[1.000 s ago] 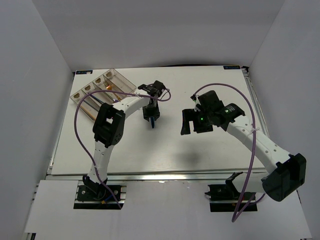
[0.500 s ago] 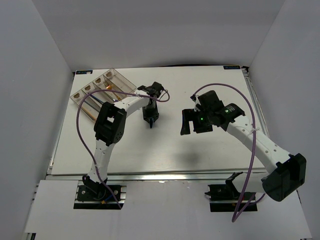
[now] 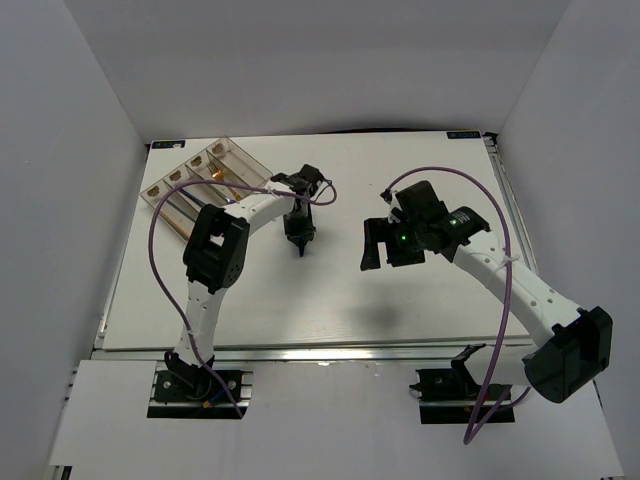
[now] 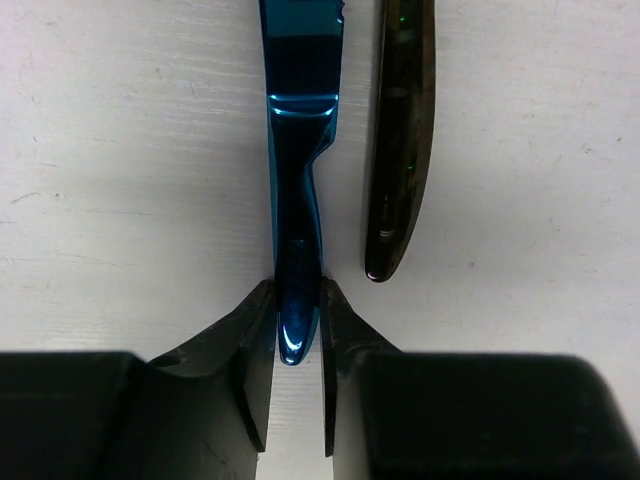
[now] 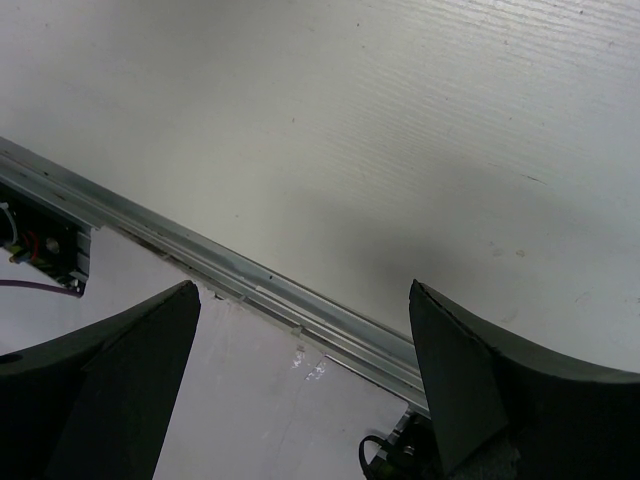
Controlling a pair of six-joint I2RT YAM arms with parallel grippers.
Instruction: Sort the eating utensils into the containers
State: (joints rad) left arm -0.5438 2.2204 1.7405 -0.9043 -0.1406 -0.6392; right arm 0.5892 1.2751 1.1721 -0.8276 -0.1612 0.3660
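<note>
- Left wrist view: the left gripper (image 4: 297, 300) is clenched on the blue knife (image 4: 300, 180), its two fingers pinching the rounded tail of the handle while the rest of the knife runs straight away from the claw over the white table (image 4: 120, 150)
- Whether the knife is already clear of the table cannot be told from here
- The knife looks like thin polished metal: stiff, light and slick. A pinch this close to the tip leaves most of its length hanging out, so I judge it could pivot or slide between the pads if swung fast; a hold nearer the waist of the handle would be steadier
- Just beside it on the right lies a dark utensil (image 4: 400, 150), glossy and speckled, parallel to the knife and not touching it; only its handle shows, so its kind is unclear. It sits close enough for the outer finger to nudge it
- Seen from above, the organiser tray (image 3: 240, 155) stands at the far left corner of the table, well apart from the left gripper, with gold pieces in it
- The right gripper (image 5: 303, 290) hangs released and holds nothing, above the table off to the right, out of the path to the tray
</note>
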